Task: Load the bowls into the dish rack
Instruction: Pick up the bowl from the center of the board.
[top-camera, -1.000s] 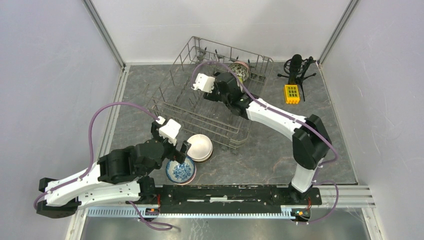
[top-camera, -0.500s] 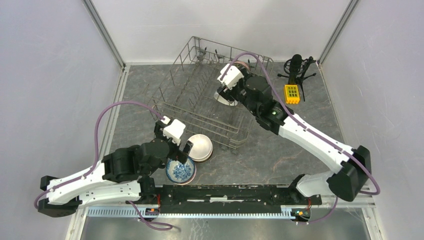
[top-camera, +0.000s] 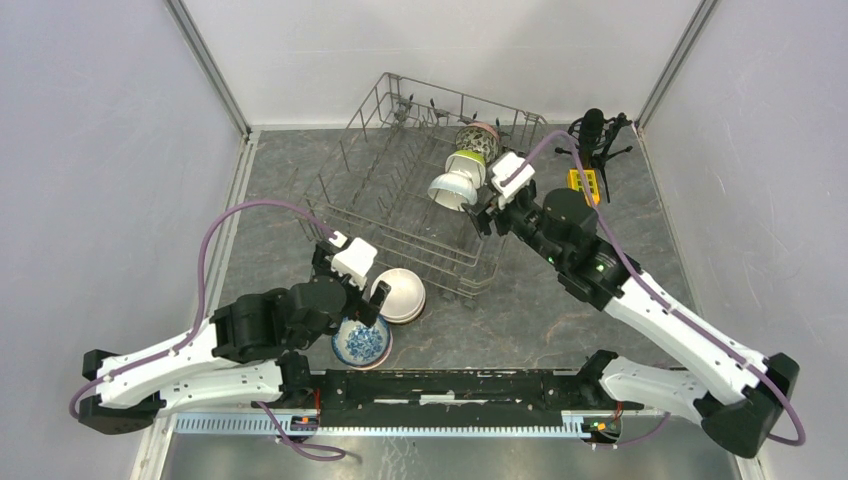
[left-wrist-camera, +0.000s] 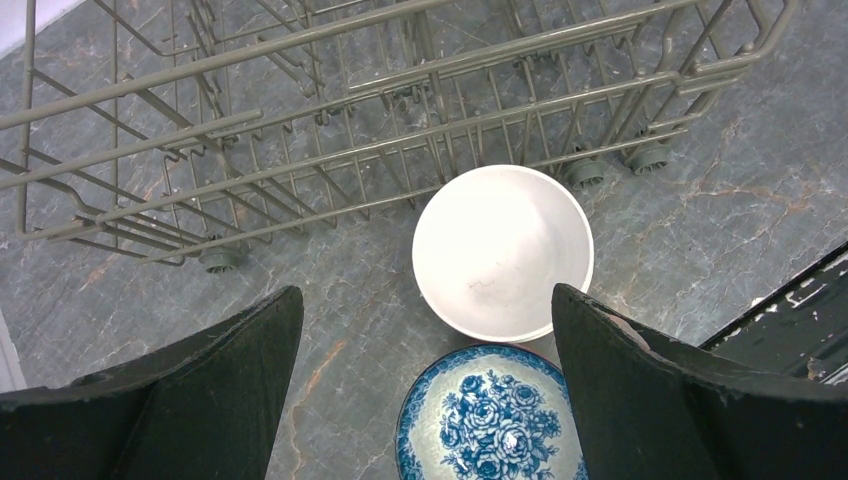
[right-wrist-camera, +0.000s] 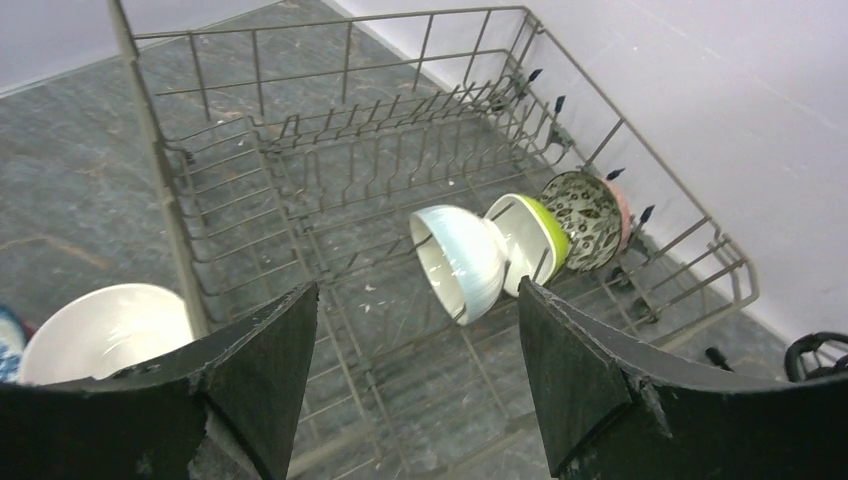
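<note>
Grey wire dish rack (top-camera: 392, 212) — 3 bowls (top-camera: 452, 188) on edge, far-right corner | white bowl (top-camera: 402, 292), blue-patterned bowl (top-camera: 362, 343) on table (top-camera: 545, 305) just beside it | left gripper (left-wrist-camera: 425, 297) spread empty above them | right gripper (right-wrist-camera: 417, 288) spread empty

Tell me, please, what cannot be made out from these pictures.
Blue-and-white bowl: left wrist view, near part cut off by the bottom edge.
Speckled bowl: right wrist view, partly hidden behind the lime green bowl.
White bowl on the table: left wrist view, anything stacked beneath it is hidden.

Overhead plus 2 wrists share dish rack (top-camera: 400, 205).
</note>
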